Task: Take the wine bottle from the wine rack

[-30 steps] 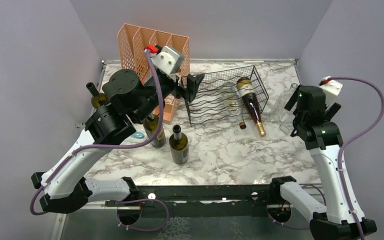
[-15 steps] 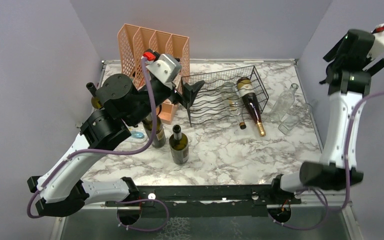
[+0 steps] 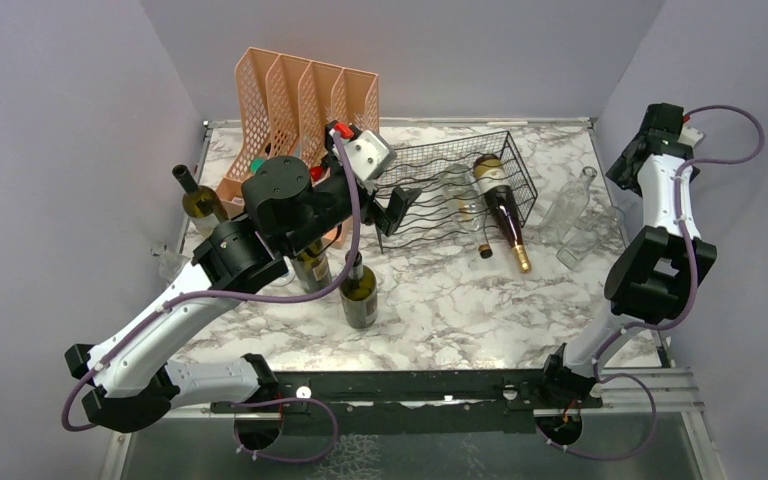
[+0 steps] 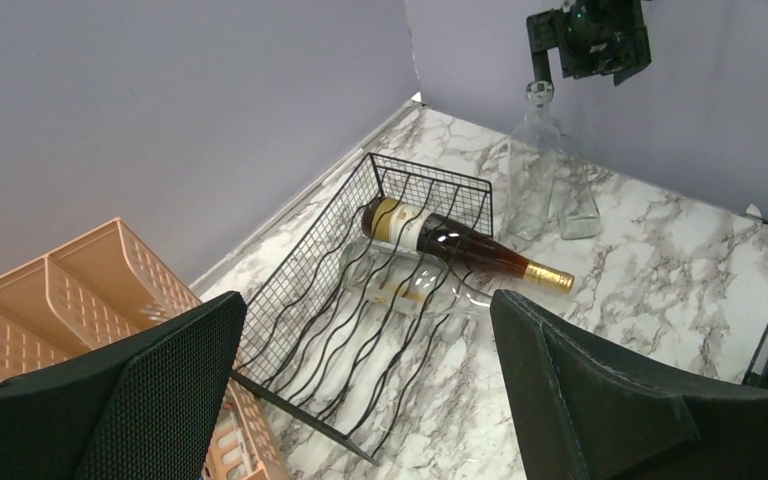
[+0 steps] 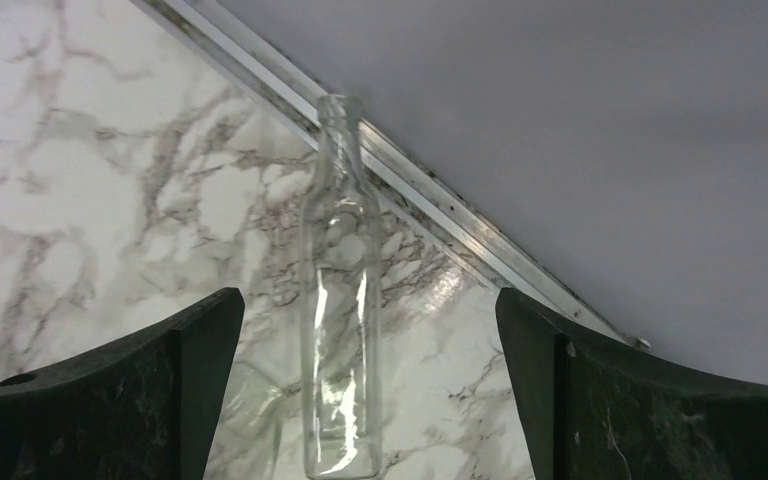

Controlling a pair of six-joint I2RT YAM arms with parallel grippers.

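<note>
The black wire wine rack (image 3: pixel 430 205) lies at the table's back centre. A dark wine bottle (image 3: pixel 500 205) with a gold neck rests in its right cradle, neck poking past the front edge. In the left wrist view the same wine bottle (image 4: pixel 430 232) lies beside a clear bottle (image 4: pixel 410 290) in the wine rack (image 4: pixel 350 330). My left gripper (image 3: pixel 400 205) hovers open at the rack's left end, nothing between its fingers (image 4: pixel 150 390). My right gripper (image 3: pixel 628 165) hangs open above a lying clear bottle (image 5: pixel 340 300) by the back right wall, apart from it.
A peach file organiser (image 3: pixel 300 100) stands at the back left. Three green bottles (image 3: pixel 359 290), (image 3: pixel 310 265), (image 3: pixel 198 200) stand upright under and beside my left arm. Two clear bottles (image 3: pixel 570 205), (image 3: pixel 595 235) are right of the rack. Walls close in on both sides.
My left gripper has shifted right and slightly nearer, to the rack's left end. The right arm swung up high, then folded so its gripper points down over the clear bottle.
</note>
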